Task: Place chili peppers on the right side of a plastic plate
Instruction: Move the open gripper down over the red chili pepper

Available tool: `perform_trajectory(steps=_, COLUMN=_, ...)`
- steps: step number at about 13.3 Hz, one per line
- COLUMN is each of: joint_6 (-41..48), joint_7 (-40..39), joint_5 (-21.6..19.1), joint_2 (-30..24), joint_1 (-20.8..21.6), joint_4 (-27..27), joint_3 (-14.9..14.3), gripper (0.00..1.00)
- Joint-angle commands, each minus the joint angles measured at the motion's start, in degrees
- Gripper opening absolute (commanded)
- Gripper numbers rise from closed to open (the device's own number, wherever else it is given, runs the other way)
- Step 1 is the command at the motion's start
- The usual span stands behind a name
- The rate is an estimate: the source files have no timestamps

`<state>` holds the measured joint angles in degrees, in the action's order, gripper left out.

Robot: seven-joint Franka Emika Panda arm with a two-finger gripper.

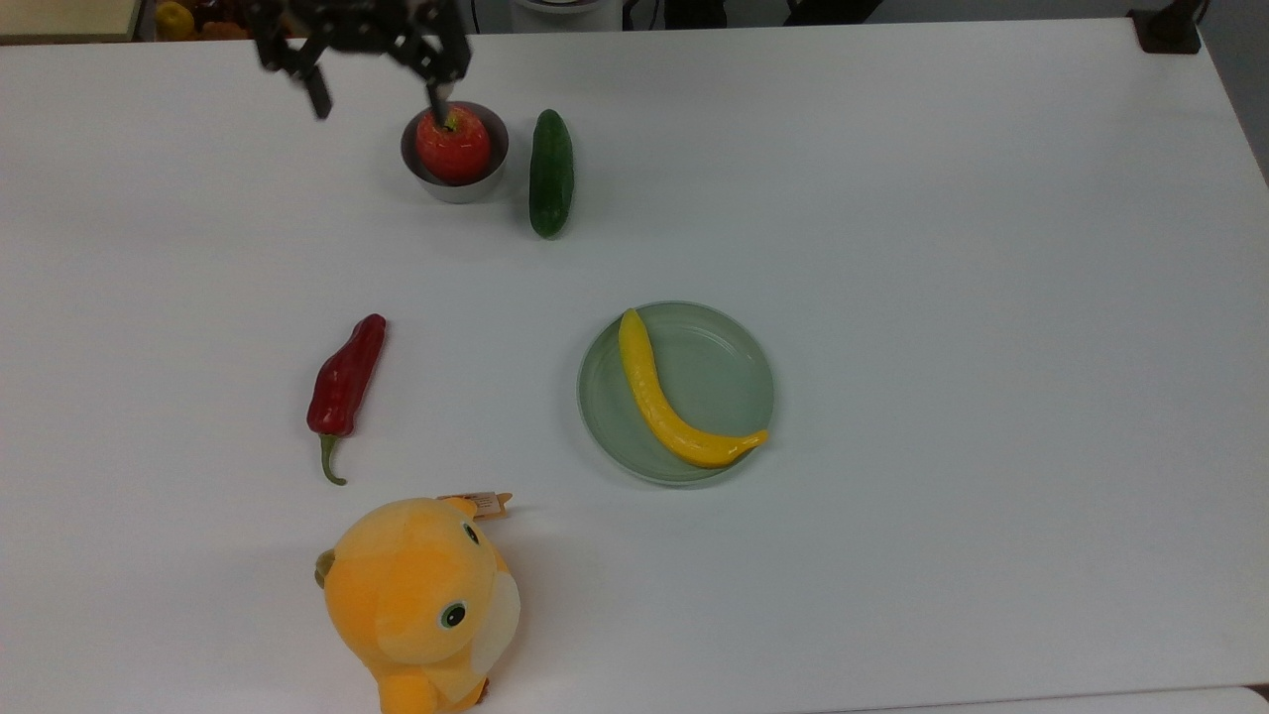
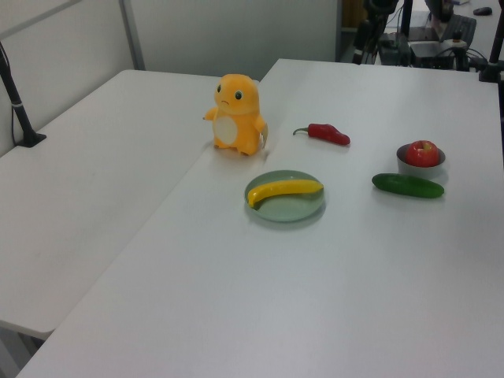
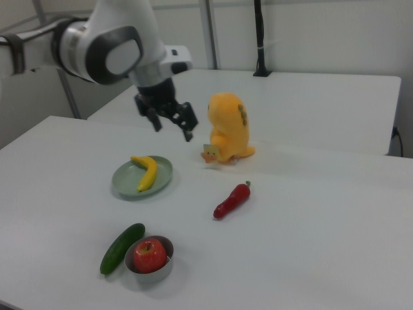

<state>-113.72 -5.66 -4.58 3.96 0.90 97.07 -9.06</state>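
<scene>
The dark-red chili pepper (image 1: pixel 345 377) (image 2: pixel 327 133) (image 3: pixel 231 201) lies flat on the white table, its green stem pointing toward the plush toy. It is well off to the top view's left of the pale green plastic plate (image 1: pixel 729 362) (image 2: pixel 298 208) (image 3: pixel 122 184). A yellow curved fruit (image 1: pixel 662 405) (image 3: pixel 147 172) lies on that plate. My gripper (image 1: pixel 378 99) (image 3: pixel 171 128) hangs open in the air with nothing between its fingers. In the top view it is near the table's far edge, above the chili's end of the table and far from it.
A red apple (image 1: pixel 453 144) (image 3: pixel 150 255) sits in a small grey metal bowl (image 1: pixel 458 188), with a dark green cucumber (image 1: pixel 551 172) (image 3: pixel 122 247) beside it. An orange plush toy (image 1: pixel 421 600) (image 3: pixel 229 128) stands close to the chili's stem. The top view's right third is bare table.
</scene>
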Motion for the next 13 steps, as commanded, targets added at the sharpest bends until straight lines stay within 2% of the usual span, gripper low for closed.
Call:
perform_trajectory(steps=1, joint_6=-8.1, joint_7=-2.0, joint_5=-0.9, joint_2=7.0, joint_1=-1.8, joint_4=-2.0, joint_3=-0.8, gripper=1.0)
perform_trajectory(steps=3, joint_6=-14.6, joint_7=-2.0, joint_5=-0.6, joint_2=11.3, joint_1=-3.1, joint_4=-1.7, joint_3=-0.6, gripper=1.0)
perform_trajectory(steps=8, joint_6=-22.1, joint_7=-2.1, joint_5=-0.2, joint_2=20.6, joint_1=-3.3, joint_4=-1.9, joint_3=-0.3, gripper=1.0)
perform_trajectory(steps=13, joint_6=-25.8, joint_7=-2.1, joint_5=0.0, joint_2=24.8, joint_1=-3.3, joint_4=-1.9, joint_3=-0.2, gripper=1.0)
